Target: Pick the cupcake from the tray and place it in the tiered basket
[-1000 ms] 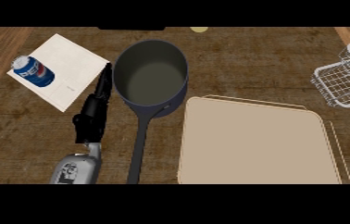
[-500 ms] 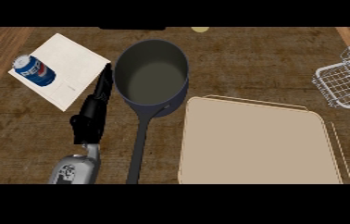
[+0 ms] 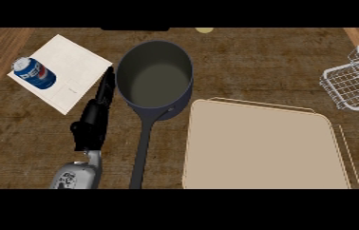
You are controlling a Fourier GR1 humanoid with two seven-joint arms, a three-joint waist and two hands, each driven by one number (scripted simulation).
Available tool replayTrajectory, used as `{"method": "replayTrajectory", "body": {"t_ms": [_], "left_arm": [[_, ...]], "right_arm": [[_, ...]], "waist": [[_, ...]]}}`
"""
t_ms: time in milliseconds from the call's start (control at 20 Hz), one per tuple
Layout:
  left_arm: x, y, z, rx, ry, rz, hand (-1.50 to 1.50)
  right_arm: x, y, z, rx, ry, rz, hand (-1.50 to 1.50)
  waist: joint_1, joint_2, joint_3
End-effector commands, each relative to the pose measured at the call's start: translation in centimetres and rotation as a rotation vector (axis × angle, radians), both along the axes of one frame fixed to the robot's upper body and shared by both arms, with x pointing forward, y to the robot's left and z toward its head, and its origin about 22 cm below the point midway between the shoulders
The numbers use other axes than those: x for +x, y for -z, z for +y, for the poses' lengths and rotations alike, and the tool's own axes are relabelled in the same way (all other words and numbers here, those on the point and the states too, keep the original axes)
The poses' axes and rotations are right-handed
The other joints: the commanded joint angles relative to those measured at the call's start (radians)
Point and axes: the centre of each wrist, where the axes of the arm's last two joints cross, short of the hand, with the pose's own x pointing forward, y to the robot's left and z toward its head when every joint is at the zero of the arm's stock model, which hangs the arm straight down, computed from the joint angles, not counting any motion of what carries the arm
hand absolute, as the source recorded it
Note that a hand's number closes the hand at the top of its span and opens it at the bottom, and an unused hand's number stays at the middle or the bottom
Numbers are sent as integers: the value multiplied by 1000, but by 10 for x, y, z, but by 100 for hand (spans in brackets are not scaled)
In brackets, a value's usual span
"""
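Observation:
The beige tray [image 3: 263, 148] lies at the lower right of the counter with nothing visible on it. No cupcake shows anywhere in the head view. Part of the wire tiered basket [image 3: 344, 84] pokes in at the right edge. My left hand [image 3: 95, 117] stands edge-on left of the saucepan, fingers straight and pointing away from me, holding nothing. My right hand is out of view.
A dark saucepan [image 3: 154, 79] sits in the middle, its long handle [image 3: 142, 153] running toward me beside the tray. A white napkin [image 3: 63, 72] at the left carries a blue soda can [image 3: 33, 73]. A small yellow thing [image 3: 204, 30] peeks in at the far edge.
My left hand has shifted slightly, its fingers drawing back a little toward me along the saucepan's left side. Nothing else has moved.

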Motion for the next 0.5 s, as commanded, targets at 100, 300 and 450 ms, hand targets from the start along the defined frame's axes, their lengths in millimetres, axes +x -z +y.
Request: {"method": "replayTrajectory", "body": {"t_ms": [100, 300, 450], "left_arm": [[-4, 5, 5, -9, -3, -3, 0], [-9, 2, 14, -10, -7, 0, 0], [-1, -9, 15, -19, -15, 5, 0]], "right_arm": [[-50, -17, -47, 172, 170, -43, -150], [-90, 6, -77, 282, 217, -102, -150], [-127, 6, -95, 330, 186, -108, -150]], "waist": [[-2, 3, 1], [-12, 3, 4], [-28, 3, 7]]}}
